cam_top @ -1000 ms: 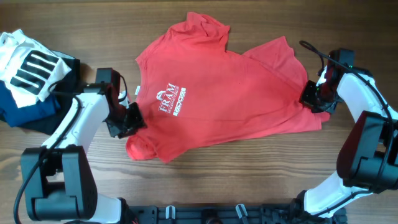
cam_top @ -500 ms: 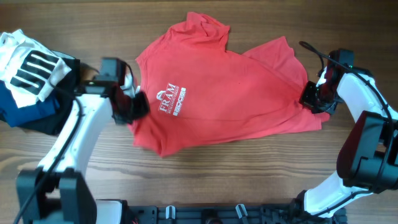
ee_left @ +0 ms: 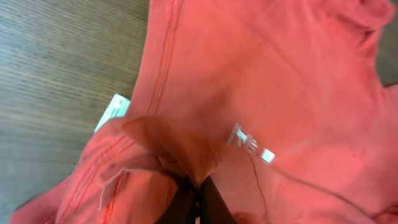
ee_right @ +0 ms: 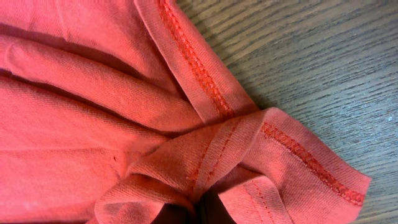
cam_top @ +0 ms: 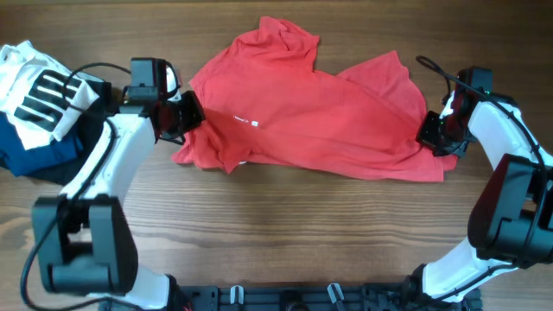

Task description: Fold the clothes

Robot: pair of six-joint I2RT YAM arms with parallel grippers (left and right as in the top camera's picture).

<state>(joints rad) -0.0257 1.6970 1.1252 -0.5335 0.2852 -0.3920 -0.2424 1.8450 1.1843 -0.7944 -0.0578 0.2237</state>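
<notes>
Since a second ago my left gripper (cam_top: 183, 118) has travelled up the table, away from me. It has dragged the near left edge of the large red soft-fabric T-shirt (cam_top: 328, 121) along, so that edge now lies doubled over the chest. The white lettering (ee_left: 249, 144) is almost entirely buried in the overhead view. My right gripper (cam_top: 430, 136) has not shifted.

Both pairs of jaws are together and clamped on cloth. The left wrist view shows a pinched peak of red fabric rising from the fingertips, with the small white tag (ee_left: 112, 112) near it. The right wrist view shows a stitched hem corner bunched at the fingers.

The shirt lies rumpled on the brown wooden table (cam_top: 285, 233). Its long axis runs side to side between the two grippers, with one holding each end. The cloth therefore lies to the right of my left tool, and I judge the left arm best placed to carry its fold across. The white black-striped garment (cam_top: 43, 91) sits well apart, left of that arm.
</notes>
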